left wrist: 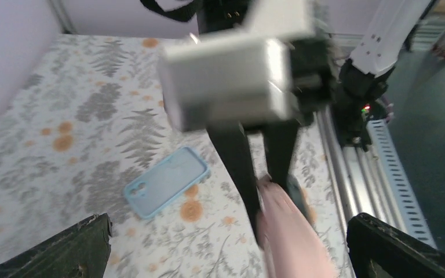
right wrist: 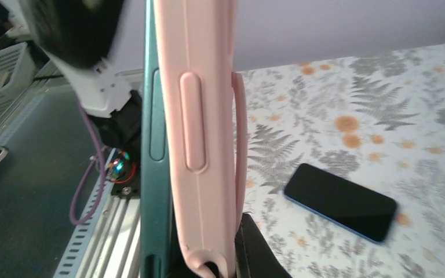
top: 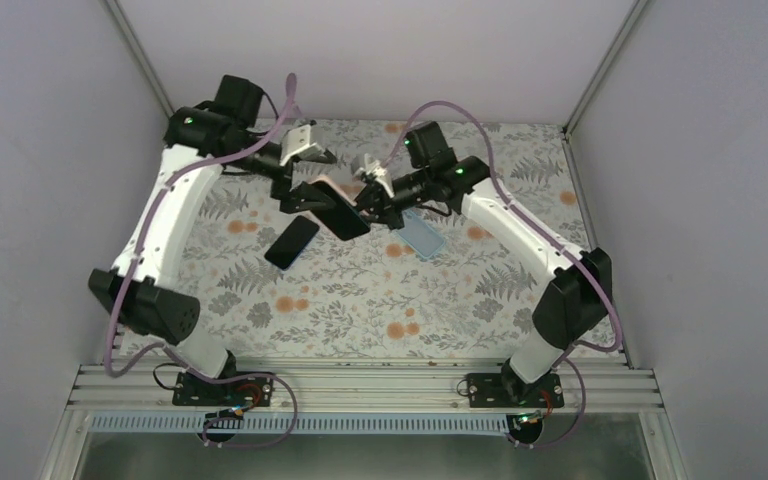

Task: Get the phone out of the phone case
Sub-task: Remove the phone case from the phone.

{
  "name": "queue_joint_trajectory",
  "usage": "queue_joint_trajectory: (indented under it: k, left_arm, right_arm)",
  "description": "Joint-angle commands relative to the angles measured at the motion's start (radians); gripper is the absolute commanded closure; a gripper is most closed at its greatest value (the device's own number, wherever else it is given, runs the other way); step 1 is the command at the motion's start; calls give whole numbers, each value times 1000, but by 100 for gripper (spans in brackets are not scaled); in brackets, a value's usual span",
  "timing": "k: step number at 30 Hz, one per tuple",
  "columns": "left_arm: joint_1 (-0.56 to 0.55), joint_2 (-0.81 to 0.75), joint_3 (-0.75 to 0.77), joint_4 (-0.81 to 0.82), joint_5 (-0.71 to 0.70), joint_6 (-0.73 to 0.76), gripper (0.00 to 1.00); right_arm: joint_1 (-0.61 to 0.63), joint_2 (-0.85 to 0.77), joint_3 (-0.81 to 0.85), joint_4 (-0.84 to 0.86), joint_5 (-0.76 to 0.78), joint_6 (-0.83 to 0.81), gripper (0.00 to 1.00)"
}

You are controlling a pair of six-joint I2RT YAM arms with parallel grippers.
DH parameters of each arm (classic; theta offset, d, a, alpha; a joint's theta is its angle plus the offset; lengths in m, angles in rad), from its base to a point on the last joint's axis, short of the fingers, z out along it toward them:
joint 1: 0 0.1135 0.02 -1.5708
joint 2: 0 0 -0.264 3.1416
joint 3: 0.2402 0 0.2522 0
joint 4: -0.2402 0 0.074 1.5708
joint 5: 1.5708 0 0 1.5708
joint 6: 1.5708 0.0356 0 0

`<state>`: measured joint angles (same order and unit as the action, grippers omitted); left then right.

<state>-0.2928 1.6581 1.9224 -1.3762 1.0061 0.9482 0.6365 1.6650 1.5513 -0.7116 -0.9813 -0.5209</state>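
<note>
Right now your right tool (left wrist: 263, 191) clamps the pink phone case (right wrist: 200, 116), phone (right wrist: 155, 145) partly out, toward the bench's (top: 360, 310) far edge. Your left tool (left wrist: 227, 231) gapes beside it. Beneath lie a black phone (top: 292, 242) and a blue case (top: 425, 238).

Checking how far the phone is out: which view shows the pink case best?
Right wrist: the pink case fills the frame edge-on, side button sharp. Left wrist shows only a blurred piece; top external shows it small and distant.

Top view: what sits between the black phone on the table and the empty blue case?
The pink case with the phone partly out, gripped by the right claw and raised off the table, shows between the black phone and blue case in the top view.
</note>
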Motion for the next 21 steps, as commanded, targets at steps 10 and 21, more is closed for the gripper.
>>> queue_joint_trajectory:
  k: [10,21]
  left_arm:
    - [-4,-490,-510,906,-573,-318,0]
    - [-299,-362,-718,1457,-995,-393,0]
  right_arm:
    - [-184,67,176,207,169,278,97]
    - [-181,117,361,302,410,510,97]
